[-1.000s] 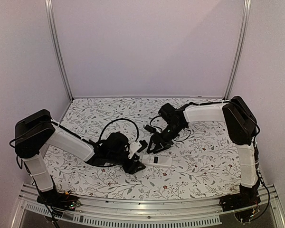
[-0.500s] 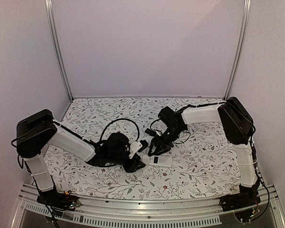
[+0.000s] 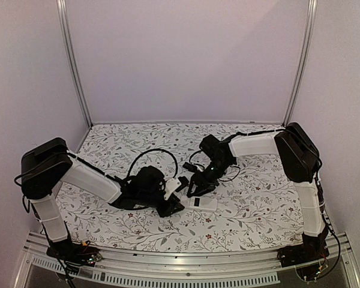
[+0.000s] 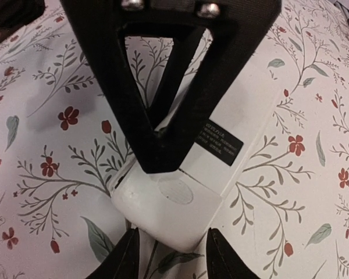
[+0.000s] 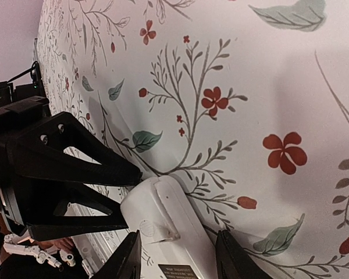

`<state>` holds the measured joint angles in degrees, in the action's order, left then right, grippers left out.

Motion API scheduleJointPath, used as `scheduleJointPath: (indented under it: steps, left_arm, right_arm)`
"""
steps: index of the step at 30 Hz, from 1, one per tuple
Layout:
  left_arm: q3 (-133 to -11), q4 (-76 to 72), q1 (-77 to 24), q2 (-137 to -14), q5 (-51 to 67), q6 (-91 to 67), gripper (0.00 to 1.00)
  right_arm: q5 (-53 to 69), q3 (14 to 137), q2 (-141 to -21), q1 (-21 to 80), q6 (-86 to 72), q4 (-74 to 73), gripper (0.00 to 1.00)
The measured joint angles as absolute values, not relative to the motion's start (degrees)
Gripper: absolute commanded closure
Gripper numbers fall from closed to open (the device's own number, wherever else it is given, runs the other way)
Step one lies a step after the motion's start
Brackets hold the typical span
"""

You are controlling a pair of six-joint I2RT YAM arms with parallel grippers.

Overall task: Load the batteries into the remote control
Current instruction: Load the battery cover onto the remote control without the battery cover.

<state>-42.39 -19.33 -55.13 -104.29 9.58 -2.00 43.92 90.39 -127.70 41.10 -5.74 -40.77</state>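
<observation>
The remote control [image 3: 199, 203] lies back-up on the table [image 3: 264, 210], between the two arms. We judge it light, rigid and smooth-shelled, so liable to slide; take hold across its long edges.

The left gripper [image 4: 174, 256] straddles one end. The right gripper [image 5: 177, 258] straddles the body beside the dark label [image 4: 219, 142]. On both, the jaws stand close against the shell; we cannot tell whether they clamp it.

No batteries are visible in any view. We cannot tell whether the battery compartment is open.

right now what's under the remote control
Only the floral table cover shows around the remote control, which lies white back up. Its underside and whatever it covers cannot be seen.
</observation>
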Motion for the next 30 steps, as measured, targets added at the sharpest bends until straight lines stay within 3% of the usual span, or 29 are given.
scheduleJointPath:
  steps: [23, 30]
  left_arm:
    - [-47.5, -14.3, -55.1, -106.9, 9.0, -2.1, 0.58]
    - [-47.6, -13.8, -55.0, -106.7, 9.0, -3.7, 0.45]
  right_arm:
    - [43.4, 90.5, -127.7, 41.1, -5.0, -41.4, 0.59]
    - [42.3, 90.7, -127.7, 41.1, -4.6, -41.9, 0.63]
